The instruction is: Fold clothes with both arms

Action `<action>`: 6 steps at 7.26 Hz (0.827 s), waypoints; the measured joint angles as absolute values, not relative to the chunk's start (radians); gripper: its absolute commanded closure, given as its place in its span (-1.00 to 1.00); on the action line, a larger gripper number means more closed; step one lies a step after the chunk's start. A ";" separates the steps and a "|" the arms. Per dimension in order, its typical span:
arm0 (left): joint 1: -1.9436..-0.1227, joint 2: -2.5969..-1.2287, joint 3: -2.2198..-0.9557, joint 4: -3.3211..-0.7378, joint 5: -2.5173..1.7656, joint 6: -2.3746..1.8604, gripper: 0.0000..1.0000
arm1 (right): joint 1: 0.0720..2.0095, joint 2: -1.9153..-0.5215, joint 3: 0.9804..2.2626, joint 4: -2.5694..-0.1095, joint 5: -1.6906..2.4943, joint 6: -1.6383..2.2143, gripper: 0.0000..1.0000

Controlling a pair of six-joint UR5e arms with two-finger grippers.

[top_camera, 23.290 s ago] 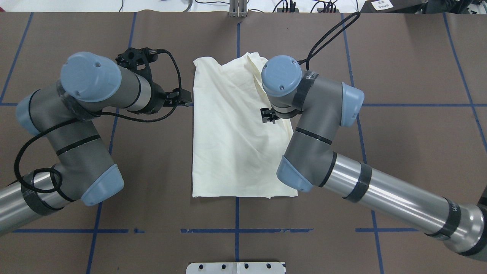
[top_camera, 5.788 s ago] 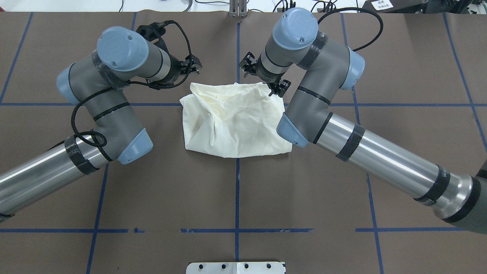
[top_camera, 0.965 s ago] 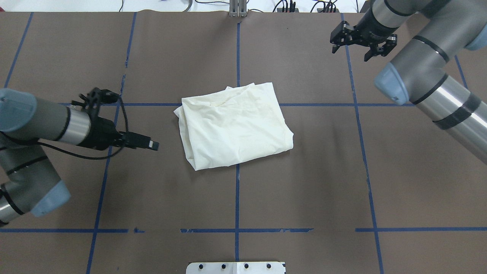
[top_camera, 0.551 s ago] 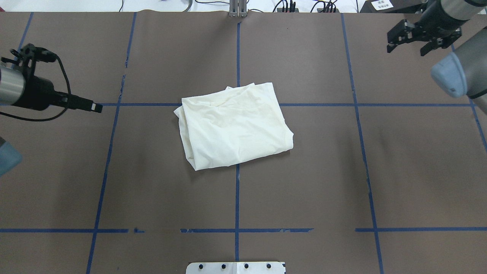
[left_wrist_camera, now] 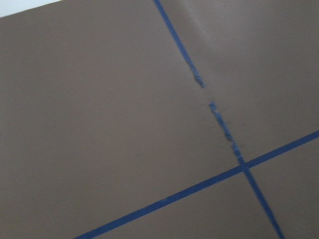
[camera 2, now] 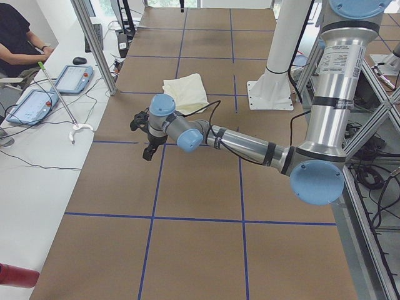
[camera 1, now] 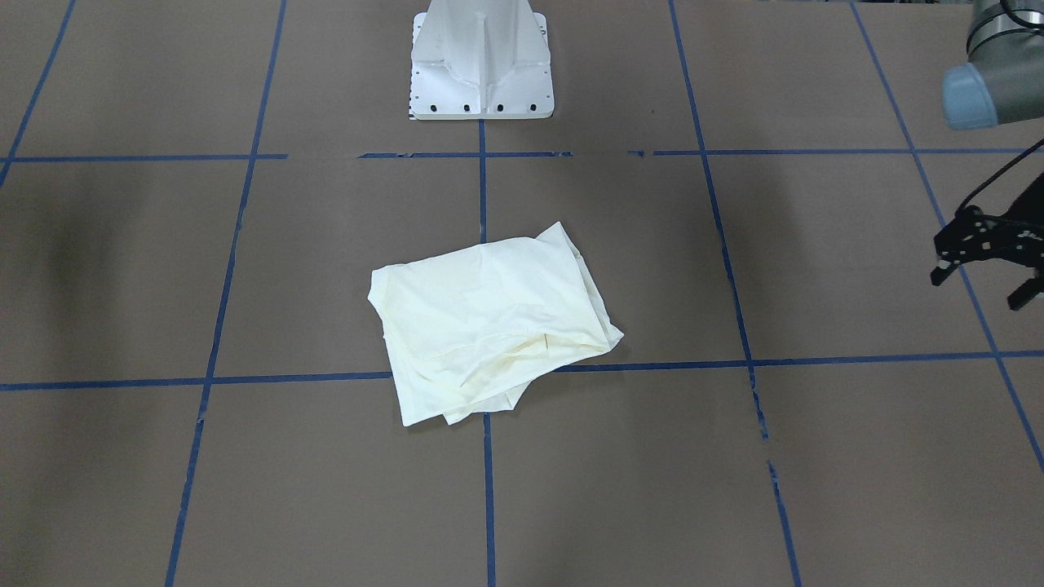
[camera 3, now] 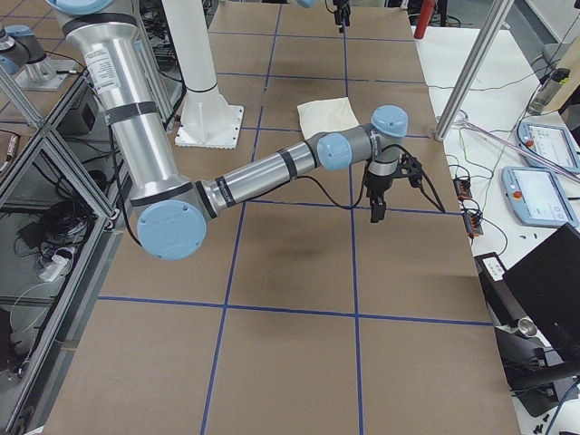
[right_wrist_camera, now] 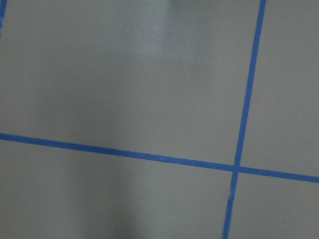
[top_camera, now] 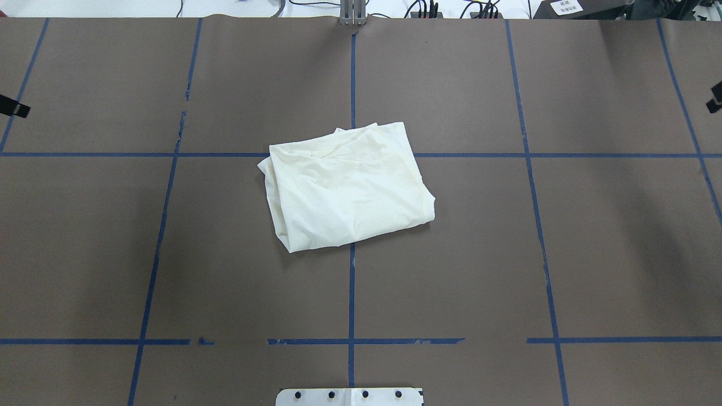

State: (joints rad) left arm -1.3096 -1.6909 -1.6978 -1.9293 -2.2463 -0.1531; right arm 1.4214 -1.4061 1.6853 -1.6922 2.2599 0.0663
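The T-shirt point(top_camera: 347, 189) lay limp, probably best pinched at corners; well apart, the left hand point(camera 1: 977, 289) was spread, the right hand spread too.

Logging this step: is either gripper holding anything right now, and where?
Nothing held. The shirt lies folded on the table, apart from the left gripper and right gripper.

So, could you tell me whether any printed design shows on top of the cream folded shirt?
No, the cream folded shirt shows only plain fabric on top in the overhead view.
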 measured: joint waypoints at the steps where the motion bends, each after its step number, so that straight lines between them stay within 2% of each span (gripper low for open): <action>1: -1.365 -1.690 -1.694 -1.846 -2.245 -0.018 -1.00 | 1.466 -1.465 1.684 -1.693 2.281 -0.028 -1.00; 3: -1.453 -1.656 -1.698 -1.725 -2.252 0.205 -1.00 | 1.532 -1.576 1.684 -1.688 2.309 -0.122 -1.00; 6: -1.471 -1.577 -1.628 -1.774 -2.228 0.259 -1.00 | 1.550 -1.625 1.706 -1.680 2.344 -0.112 -1.00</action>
